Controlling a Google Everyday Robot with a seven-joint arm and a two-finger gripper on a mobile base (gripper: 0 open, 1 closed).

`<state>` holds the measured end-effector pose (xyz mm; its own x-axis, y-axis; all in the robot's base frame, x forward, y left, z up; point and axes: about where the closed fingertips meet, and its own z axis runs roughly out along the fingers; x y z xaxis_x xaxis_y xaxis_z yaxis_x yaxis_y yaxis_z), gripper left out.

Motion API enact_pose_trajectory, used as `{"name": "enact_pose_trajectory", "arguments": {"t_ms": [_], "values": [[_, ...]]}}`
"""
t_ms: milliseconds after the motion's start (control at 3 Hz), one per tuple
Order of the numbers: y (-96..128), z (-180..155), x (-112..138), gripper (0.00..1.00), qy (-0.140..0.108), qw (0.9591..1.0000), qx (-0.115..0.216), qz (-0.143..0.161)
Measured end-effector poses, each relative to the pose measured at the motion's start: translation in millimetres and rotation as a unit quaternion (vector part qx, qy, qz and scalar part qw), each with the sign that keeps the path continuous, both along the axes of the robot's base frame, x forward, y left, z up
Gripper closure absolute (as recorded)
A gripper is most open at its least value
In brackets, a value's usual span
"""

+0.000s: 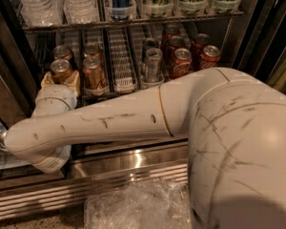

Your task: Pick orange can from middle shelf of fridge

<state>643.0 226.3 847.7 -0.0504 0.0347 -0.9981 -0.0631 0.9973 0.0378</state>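
Note:
Several copper-orange cans stand in the two left lanes of the middle shelf (119, 56) of the fridge (133, 159). My gripper (60, 78) reaches in from below at the left. Its tan fingers (74, 81) sit on both sides of the front-left orange can (60, 68) but do not yet press against it. The can stands upright on the rack. Another orange can (62, 53) is right behind it, and two more (92, 68) fill the lane to the right.
A tall silver can (152, 61) and several red Coca-Cola cans (181, 61) stand to the right. Bottles and cups (43, 4) fill the shelf above. My white arm (133, 118) crosses the fridge's steel sill. A clear plastic bag (138, 206) lies on the floor below.

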Motion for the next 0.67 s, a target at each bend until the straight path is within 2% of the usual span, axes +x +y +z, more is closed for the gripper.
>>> {"name": "enact_pose_trajectory", "arguments": {"t_ms": [333, 667], "values": [[0.0, 0.1, 0.0, 0.9, 0.0, 1.0, 0.0, 0.0], [-2.1, 13.8, -2.0, 1.0, -0.014, 0.9999, 0.006, 0.002]]}}
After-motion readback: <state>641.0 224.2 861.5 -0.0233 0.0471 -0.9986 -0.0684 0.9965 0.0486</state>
